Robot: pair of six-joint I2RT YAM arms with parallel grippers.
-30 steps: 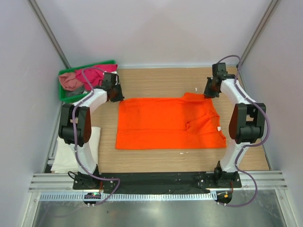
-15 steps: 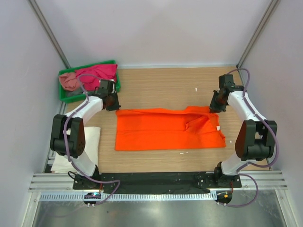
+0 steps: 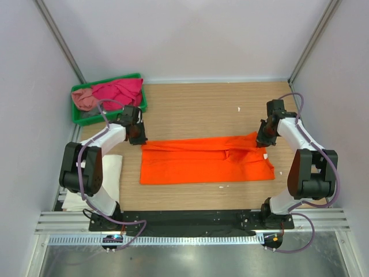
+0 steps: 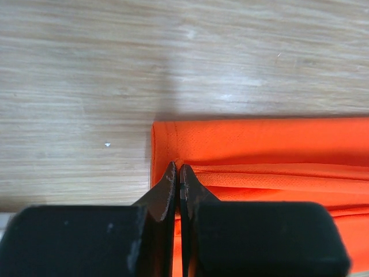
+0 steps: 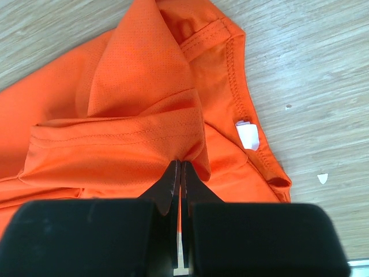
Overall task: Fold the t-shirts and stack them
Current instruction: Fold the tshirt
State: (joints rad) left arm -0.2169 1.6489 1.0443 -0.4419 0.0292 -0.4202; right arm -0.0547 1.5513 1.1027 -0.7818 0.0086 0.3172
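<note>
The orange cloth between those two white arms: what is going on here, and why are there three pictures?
You are looking at a robot: a left arm and a right arm, bolted at the near edge of a wooden table. Each ends in a two-finger gripper. The wide picture comes from a fixed camera overhead. The two close-ups come from small cameras on the wrists, looking along the fingers. An orange t-shirt lies on the table, partly folded lengthwise. The left gripper and the right gripper are each shut on its cloth, one at either end of the far edge. At far left, a green tray holds a magenta shirt and a dusty pink shirt. A white shirt lies by the left arm.
</note>
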